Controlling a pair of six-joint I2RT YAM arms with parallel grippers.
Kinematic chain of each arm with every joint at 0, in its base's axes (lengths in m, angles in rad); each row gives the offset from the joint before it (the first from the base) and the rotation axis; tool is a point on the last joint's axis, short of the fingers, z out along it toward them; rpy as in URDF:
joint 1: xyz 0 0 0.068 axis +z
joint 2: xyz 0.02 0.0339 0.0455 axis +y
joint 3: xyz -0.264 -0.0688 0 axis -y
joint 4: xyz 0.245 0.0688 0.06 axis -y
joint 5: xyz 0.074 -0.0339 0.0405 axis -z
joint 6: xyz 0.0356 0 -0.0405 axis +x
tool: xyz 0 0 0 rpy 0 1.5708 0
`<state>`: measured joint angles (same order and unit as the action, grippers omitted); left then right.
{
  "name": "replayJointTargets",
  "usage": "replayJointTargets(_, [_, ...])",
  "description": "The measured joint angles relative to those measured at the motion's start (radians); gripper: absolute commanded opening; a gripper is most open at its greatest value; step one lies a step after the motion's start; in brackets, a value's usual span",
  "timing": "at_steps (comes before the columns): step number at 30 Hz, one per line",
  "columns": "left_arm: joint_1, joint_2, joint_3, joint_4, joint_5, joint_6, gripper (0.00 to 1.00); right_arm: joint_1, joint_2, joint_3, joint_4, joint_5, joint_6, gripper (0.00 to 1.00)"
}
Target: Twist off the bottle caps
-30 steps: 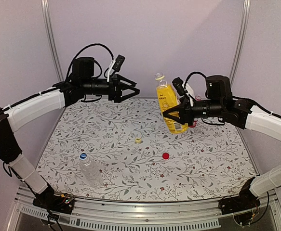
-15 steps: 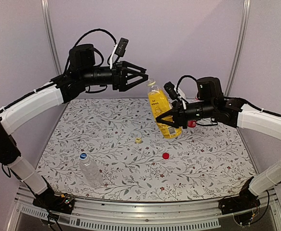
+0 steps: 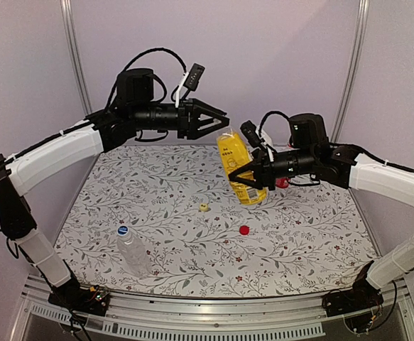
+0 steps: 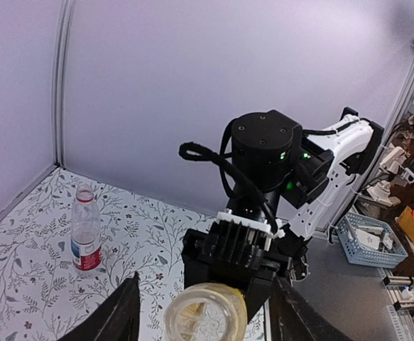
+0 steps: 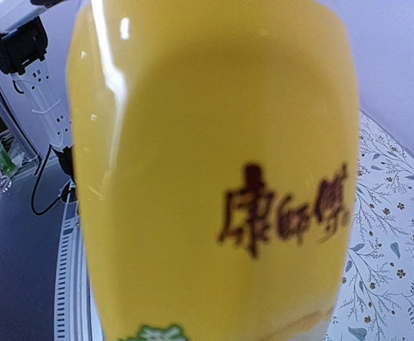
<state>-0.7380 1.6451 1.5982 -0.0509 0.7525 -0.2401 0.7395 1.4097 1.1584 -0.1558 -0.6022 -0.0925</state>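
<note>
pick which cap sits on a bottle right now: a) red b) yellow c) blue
c, the blue cap is on the clear bottle at front left, while the red cap and yellow cap lie loose on the table

The left pincer (image 3: pixel 223 121) has come across to the plastic bottle with the yellow label (image 3: pixel 239 169).

A second ago the left arm hung over the back-left of the desk (image 3: pixel 157 213) with a clear gap to the bottle. It has since swept rightwards and a little higher, and its pincer now sits at the bottle's open mouth. Its jaws have drawn in from their wide spread, though in the left wrist view a finger (image 4: pixel 121 312) stands off the neck on each side. The right pincer (image 3: pixel 255 172) has carried the bottle leftwards and lower, leaning its top further towards the left arm. Most of that shift came in the first half second.
</note>
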Motion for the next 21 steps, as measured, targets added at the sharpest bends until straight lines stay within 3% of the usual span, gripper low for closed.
replayJointTargets(16, [-0.009, 0.04, 0.026, -0.045, 0.023, 0.003, 0.37, 0.0, 0.0, 0.0, 0.0, 0.009, 0.0, 0.33])
replayJointTargets(21, [-0.01, 0.04, 0.037, -0.045, 0.027, 0.006, 0.15, 0.0, 0.0, 0.0, 0.0, 0.013, -0.002, 0.4])
